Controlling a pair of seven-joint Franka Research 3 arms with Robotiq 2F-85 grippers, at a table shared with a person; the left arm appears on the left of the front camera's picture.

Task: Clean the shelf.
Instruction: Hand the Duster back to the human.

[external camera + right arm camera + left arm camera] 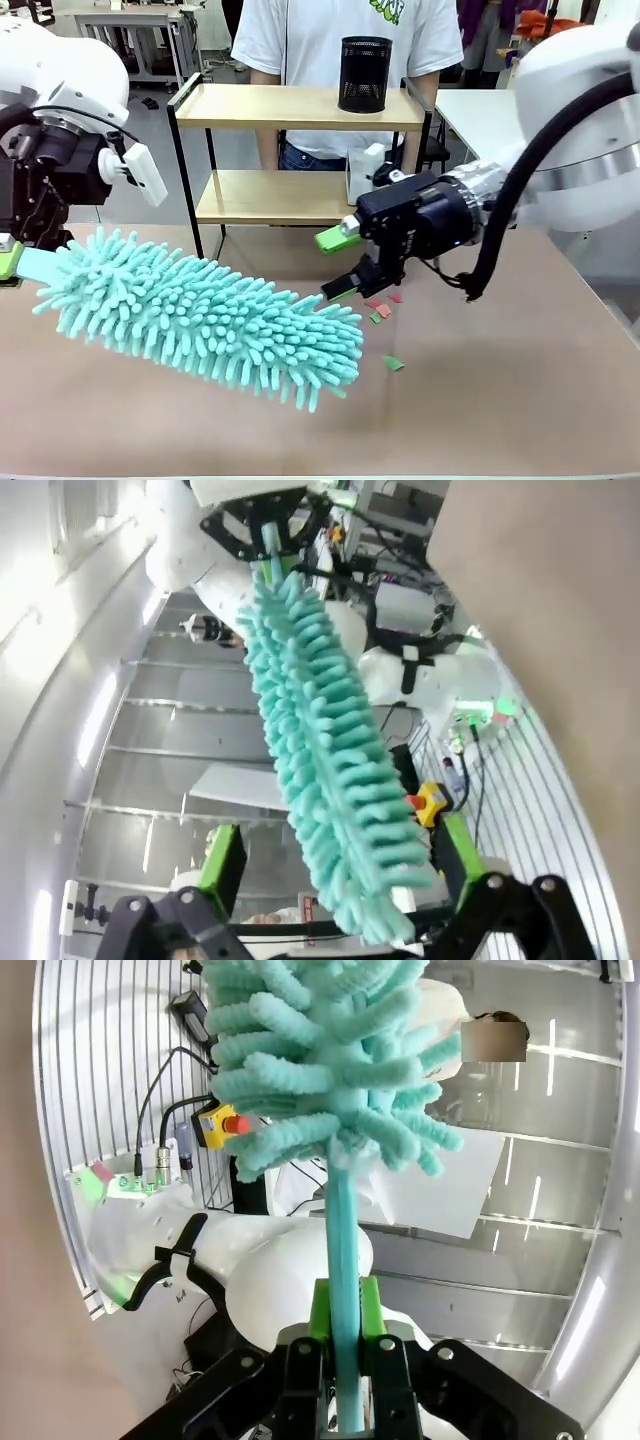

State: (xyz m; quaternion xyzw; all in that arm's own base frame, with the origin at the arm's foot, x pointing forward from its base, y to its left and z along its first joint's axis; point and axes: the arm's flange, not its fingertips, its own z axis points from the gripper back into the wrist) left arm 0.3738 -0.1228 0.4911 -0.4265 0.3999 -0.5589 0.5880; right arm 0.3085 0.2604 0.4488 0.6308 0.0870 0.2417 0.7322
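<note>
My left tool [340, 1380] clamped on teal duster [210, 315] handle; duster over counter [500, 400]. My right tool [335, 265] open beside duster tip. Shelf [290, 105] behind.

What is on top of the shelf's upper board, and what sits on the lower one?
On the shelf's upper board stands a black mesh cup, upright near its right end. The lower board shows bare wood on the left; its right end is hidden behind the right hand, with a white object partly visible.
</note>
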